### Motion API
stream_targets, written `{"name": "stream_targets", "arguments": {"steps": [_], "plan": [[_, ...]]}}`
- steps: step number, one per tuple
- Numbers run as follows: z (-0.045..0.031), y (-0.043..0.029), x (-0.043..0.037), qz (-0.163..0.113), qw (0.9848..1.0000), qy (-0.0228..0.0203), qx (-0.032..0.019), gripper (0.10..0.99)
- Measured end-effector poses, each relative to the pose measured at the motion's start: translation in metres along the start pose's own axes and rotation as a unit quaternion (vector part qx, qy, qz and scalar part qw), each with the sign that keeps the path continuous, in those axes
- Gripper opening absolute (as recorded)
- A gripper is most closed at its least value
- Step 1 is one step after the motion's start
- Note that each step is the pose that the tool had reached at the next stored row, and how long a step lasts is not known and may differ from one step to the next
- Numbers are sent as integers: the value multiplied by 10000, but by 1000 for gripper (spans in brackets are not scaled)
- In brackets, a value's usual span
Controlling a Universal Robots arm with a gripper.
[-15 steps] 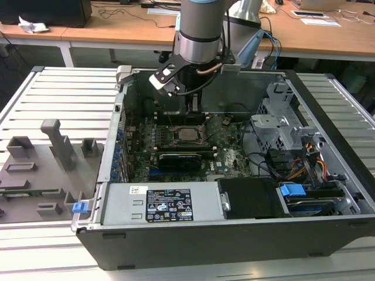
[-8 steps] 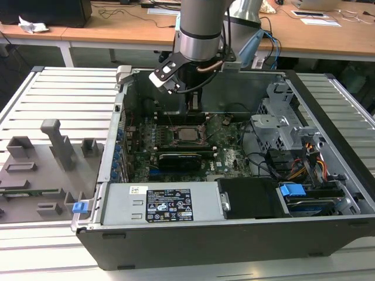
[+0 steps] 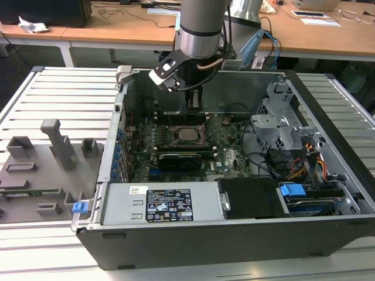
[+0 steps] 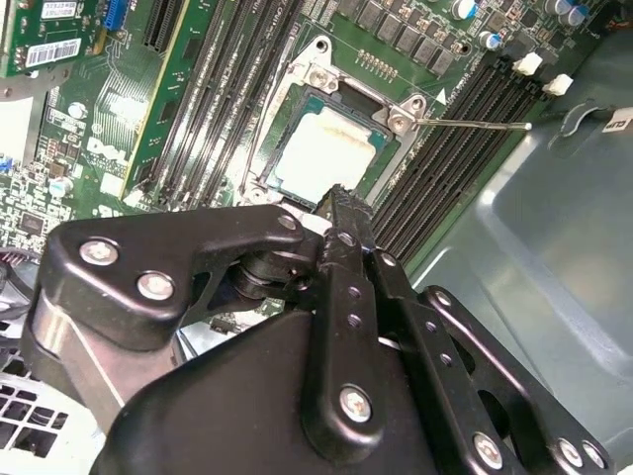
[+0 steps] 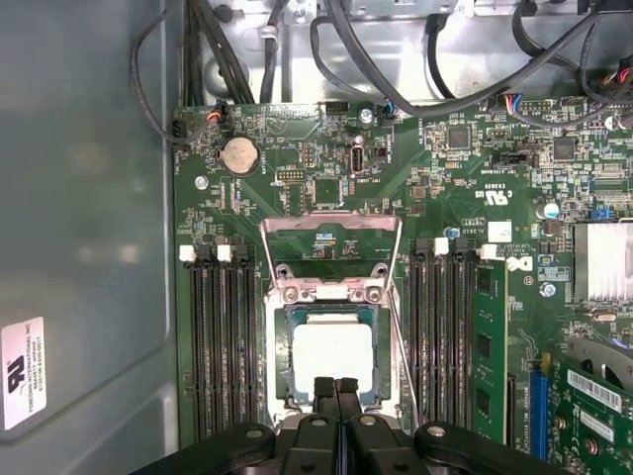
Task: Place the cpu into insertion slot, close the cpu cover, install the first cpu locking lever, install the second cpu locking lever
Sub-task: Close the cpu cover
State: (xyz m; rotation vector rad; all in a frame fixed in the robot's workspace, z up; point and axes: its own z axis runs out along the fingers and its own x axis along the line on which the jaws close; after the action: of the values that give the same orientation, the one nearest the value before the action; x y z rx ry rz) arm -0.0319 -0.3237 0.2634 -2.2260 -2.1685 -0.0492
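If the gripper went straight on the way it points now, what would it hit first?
The shut gripper would probably meet the pale square cpu; depth is unclear.

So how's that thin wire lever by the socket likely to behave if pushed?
The lever looks like a slim metal rod, so probably springy and light. Its smooth, narrow shaft may slip off the claw.
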Motion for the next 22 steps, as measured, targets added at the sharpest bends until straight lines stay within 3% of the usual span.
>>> {"name": "stream_targets", "arguments": {"steps": [6, 12, 15, 18, 22], "plan": [[-43, 0, 2, 4, 10000, 2, 0, 106], [-165, 11, 7, 3, 10000, 3, 0, 106], [-158, 116, 10, 4, 10000, 3, 0, 106], [-129, 298, 14, -6, 10000, 2, 1, 106], [-117, 374, 15, -21, 10000, 2, 2, 106]]}}
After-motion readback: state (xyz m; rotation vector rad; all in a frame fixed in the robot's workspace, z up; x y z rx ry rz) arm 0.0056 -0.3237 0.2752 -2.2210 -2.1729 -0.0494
